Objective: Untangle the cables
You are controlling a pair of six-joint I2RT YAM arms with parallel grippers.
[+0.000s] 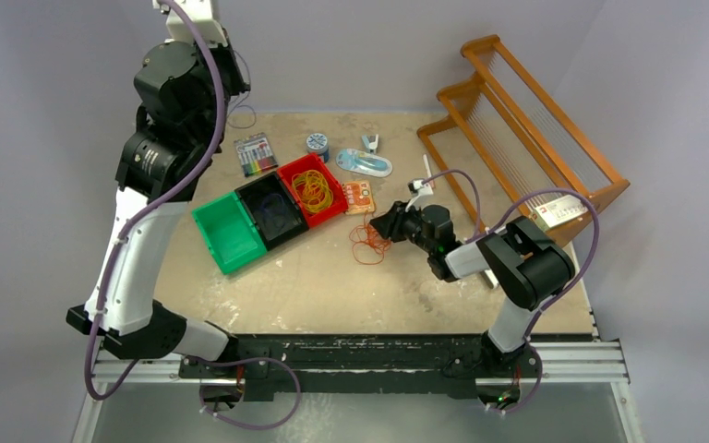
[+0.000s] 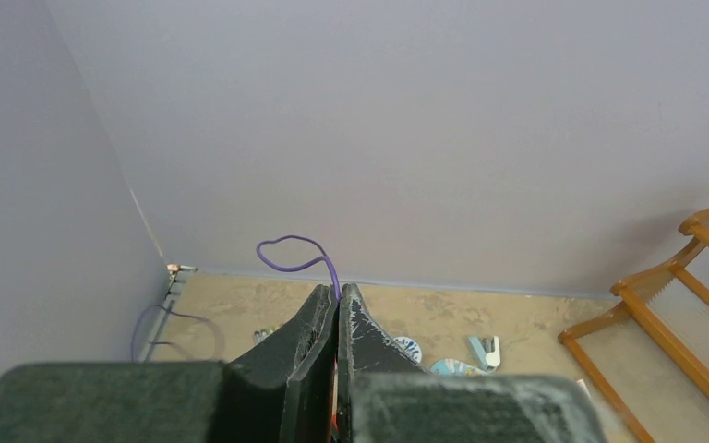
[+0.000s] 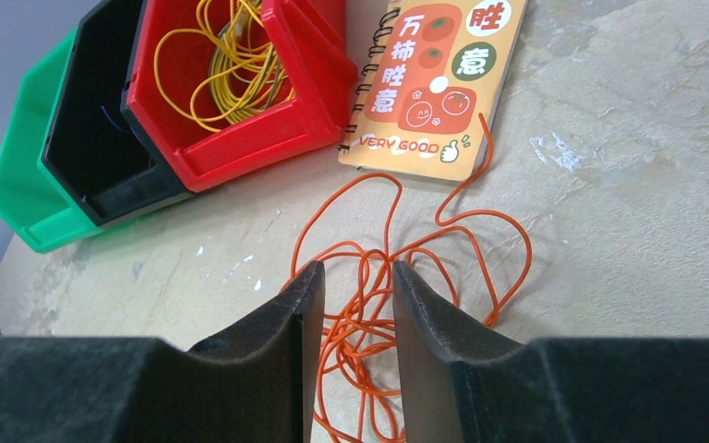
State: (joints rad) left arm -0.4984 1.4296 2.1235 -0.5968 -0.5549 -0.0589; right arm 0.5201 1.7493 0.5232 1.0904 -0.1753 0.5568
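The orange cables (image 3: 397, 268) lie in a loose snarl on the table (image 3: 609, 231), just in front of the notebook (image 3: 434, 83) and the red bin (image 3: 268, 138). One strand reaches onto the notebook's near corner. Yellow cables (image 3: 226, 65) sit in the red bin.

Our right gripper (image 3: 355, 277) hangs over the orange heap with its jaws a narrow gap apart and several strands running between them. We cannot tell whether the fingers touch the table. Our left gripper (image 2: 337, 300) is high up near the back wall, jaws pressed together on a purple cable (image 2: 291, 251) whose loop stands above the tips.

We judge the step in hand to be gathering the orange bunch. To do it well, we should close on the dense middle where the strands cross, not on an outer loop, so the heap comes up as one. We should lift slowly and watch that the strand on the notebook slides free rather than dragging it. Wire this thin will likely slip, so a full squeeze matters.
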